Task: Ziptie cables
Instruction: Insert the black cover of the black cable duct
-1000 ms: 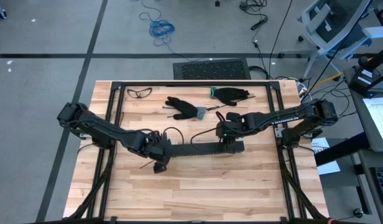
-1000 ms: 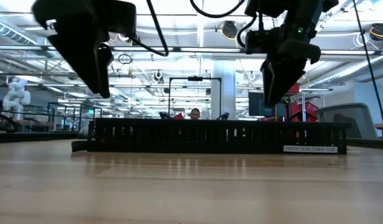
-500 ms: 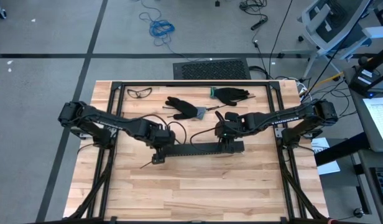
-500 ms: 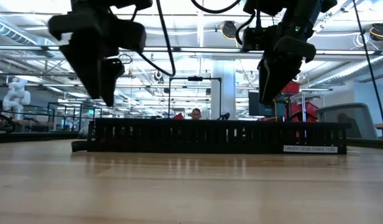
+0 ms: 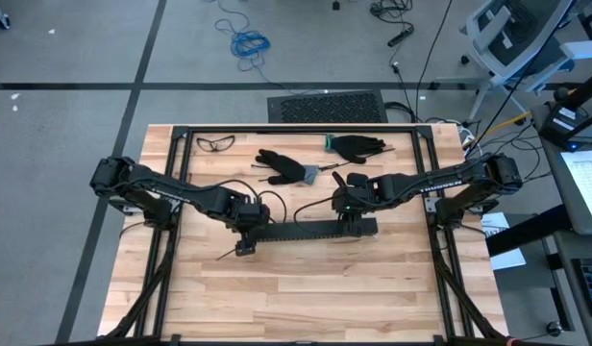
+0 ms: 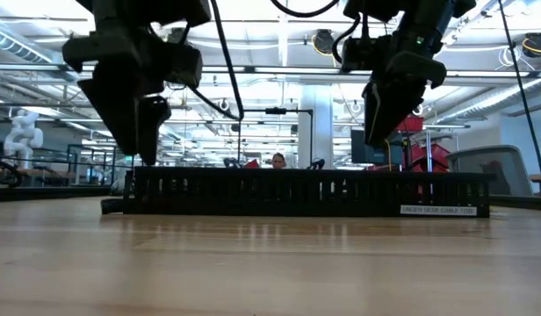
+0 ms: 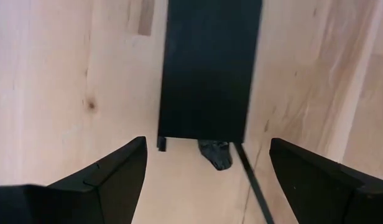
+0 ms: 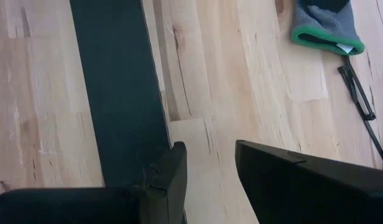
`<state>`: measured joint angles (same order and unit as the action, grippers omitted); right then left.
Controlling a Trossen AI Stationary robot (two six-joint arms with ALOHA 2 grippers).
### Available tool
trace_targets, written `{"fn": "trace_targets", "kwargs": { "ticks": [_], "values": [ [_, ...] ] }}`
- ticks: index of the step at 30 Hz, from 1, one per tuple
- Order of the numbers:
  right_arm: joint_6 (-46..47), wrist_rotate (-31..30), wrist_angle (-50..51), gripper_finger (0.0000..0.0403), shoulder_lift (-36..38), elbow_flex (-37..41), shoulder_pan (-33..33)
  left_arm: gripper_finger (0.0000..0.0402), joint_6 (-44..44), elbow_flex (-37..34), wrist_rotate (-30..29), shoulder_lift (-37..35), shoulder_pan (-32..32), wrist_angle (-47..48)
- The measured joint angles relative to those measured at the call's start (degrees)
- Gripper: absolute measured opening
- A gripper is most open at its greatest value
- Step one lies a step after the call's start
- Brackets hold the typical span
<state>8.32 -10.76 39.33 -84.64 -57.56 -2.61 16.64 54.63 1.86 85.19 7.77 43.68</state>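
Left end effector (image 5: 246, 228), spread wide and empty at centre frame, could snag the long black slotted plastic strip (image 5: 315, 230); right end effector (image 5: 349, 210) narrow, empty.

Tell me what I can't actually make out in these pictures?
- Cables: no multicoloured bundle visible in any view; the slotted strip's wall blocks its inside in the low view.
- Glove: cut off by the right wrist picture's edge.

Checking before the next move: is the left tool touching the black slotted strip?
Apart. The left wrist view shows the open left tool with bare wood between its fingers and the black slotted strip, whose end lies ahead.
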Motion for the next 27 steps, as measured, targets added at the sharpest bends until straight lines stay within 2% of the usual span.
{"fn": "trace_targets", "kwargs": {
  "ticks": [4, 10, 21, 27],
  "values": [
    [0.45, 0.02, -0.23, 0.0130, 0.00, 0.00, 0.00, 0.0331, 1.02, -1.57, 1.45, 0.00, -0.01, -2.22],
    [0.51, 0.02, -1.21, 0.0130, 0.00, 0.00, 0.00, 0.0331, -0.01, -1.73, -0.53, 0.38, -0.11, -2.99],
    [0.63, 0.04, -1.61, 0.0130, 0.00, 0.00, 0.00, 0.0331, -2.64, -1.82, 0.01, 4.00, -0.17, -4.81],
    [0.63, 0.11, -1.48, 0.0130, -0.01, 0.00, 0.00, 0.0331, -3.50, -4.83, 0.05, 6.14, -0.19, -8.00]
  ]
}}
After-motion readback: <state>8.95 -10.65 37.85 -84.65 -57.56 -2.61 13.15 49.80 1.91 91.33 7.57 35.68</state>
